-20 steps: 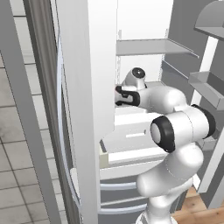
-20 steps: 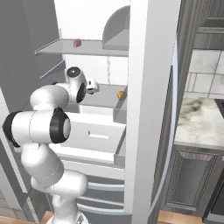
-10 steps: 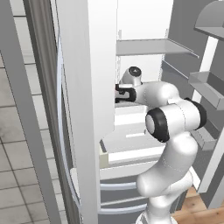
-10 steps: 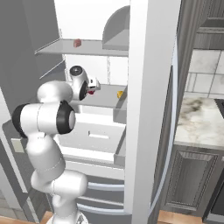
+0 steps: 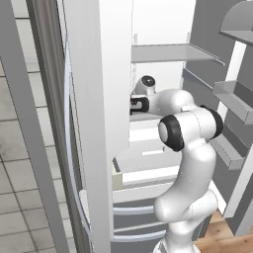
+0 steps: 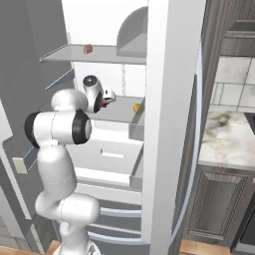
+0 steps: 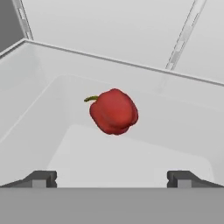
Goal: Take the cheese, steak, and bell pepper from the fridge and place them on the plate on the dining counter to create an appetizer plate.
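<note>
The arm is reaching deeper into the fridge point(image 6: 169, 99) than a second ago; the gripper point(image 7: 112, 178) is spread wide, nearing the pepper point(image 7: 113, 111) lying on the shelf ahead; grasp looks imminent.

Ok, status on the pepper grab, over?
Gripper open, empty, facing bell pepper. Pepper lies on fridge shelf, untouched. Path between looks clear.
</note>
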Controlling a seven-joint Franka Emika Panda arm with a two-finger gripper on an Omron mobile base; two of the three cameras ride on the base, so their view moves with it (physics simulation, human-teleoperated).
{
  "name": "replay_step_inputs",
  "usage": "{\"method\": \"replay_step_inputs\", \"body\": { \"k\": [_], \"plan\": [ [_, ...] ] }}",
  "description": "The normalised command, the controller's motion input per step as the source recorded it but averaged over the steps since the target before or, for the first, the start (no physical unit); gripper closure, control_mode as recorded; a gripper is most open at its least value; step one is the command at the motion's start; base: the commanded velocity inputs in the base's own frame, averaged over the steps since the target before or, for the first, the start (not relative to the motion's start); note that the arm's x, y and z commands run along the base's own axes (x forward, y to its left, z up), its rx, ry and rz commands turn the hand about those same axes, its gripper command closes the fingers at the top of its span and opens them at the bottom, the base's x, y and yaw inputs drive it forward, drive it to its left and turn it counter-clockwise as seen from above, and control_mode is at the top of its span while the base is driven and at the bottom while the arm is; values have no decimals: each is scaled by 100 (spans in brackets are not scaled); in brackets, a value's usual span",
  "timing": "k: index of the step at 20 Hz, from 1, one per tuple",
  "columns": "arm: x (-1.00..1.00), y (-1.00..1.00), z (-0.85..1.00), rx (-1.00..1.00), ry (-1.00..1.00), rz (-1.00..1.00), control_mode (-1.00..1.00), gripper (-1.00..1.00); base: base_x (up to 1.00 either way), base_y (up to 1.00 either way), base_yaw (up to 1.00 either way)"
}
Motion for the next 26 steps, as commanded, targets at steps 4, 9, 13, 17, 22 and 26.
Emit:
{"method": "replay_step_inputs", "body": {
  "k": [4, 9, 13, 17, 22, 26],
  "plan": [
    [40, 6, -13, 0, 0, 0, -100, -100, 0, 0, 0],
    [39, 5, -9, 0, 0, 0, -100, -100, 0, 0, 0],
    [35, 6, -11, 0, 0, 0, -100, -100, 0, 0, 0],
    [37, 5, -15, 0, 0, 0, -100, -100, 0, 0, 0],
    [40, 4, -16, 0, 0, 0, -100, -100, 0, 0, 0],
    [38, 1, -15, 0, 0, 0, -100, -100, 0, 0, 0]
  ]
}}
